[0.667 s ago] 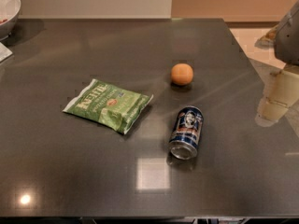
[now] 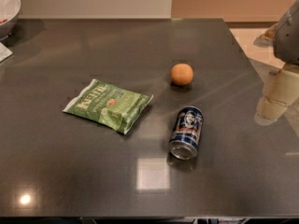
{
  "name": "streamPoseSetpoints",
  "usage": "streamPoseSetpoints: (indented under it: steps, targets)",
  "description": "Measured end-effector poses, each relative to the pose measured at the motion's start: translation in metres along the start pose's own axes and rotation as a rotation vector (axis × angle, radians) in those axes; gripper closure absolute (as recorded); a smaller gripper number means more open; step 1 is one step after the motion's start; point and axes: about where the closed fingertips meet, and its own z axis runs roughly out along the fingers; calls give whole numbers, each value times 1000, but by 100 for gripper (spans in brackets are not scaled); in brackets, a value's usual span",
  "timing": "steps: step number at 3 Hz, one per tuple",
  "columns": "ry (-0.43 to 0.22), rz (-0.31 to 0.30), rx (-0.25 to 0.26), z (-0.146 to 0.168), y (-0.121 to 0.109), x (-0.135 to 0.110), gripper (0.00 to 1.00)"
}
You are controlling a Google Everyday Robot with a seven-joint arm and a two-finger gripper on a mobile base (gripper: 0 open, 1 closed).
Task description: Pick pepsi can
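Observation:
The pepsi can is dark blue with a round logo and silver ends. It lies on its side on the dark grey table, right of centre, with one silver end facing the front edge. My gripper, pale and cream-coloured, hangs at the right edge of the view, over the table's right side. It is to the right of the can and well apart from it, holding nothing that I can see.
A green chip bag lies flat to the left of the can. An orange sits just behind the can. A white bowl stands at the far left corner. The table's right edge runs close under the gripper.

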Motion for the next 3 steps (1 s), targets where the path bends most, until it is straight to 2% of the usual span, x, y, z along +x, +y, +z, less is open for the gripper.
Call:
streamPoseSetpoints:
  steps: [1, 2, 3]
  targets:
    - [-44, -91, 2, 4, -2, -14, 0]
    - [-102, -252, 2, 14, -4, -33, 0]
    - [-149, -444, -6, 30, -2, -57, 0]
